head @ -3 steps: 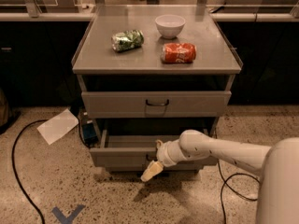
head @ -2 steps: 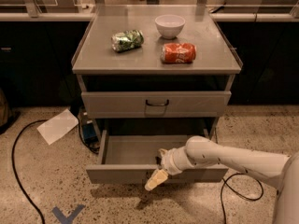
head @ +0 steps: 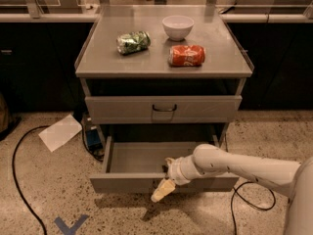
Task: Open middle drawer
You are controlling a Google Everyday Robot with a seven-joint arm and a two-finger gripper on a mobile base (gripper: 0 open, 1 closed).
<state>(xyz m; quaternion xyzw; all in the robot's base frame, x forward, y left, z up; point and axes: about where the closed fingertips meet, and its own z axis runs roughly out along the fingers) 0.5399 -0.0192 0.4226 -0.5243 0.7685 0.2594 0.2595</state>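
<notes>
Drawer check: we find the middle drawer (head: 127, 182) standing well out beneath the shut upper drawer (head: 122, 109). Gripper (head: 164, 187) sits against the centre of its near front panel, angled down-left; whether it grasps anything we cannot tell. On the cabinet top (head: 102, 65) are a white bowl (head: 177, 27), a red can (head: 187, 55) on its side, and a green can (head: 133, 42) to the left.

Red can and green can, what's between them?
Camera view: only bare grey cabinet top between the lying red soda can and the crumpled green can. The gripper is down at the front of the open grey metal middle drawer.
</notes>
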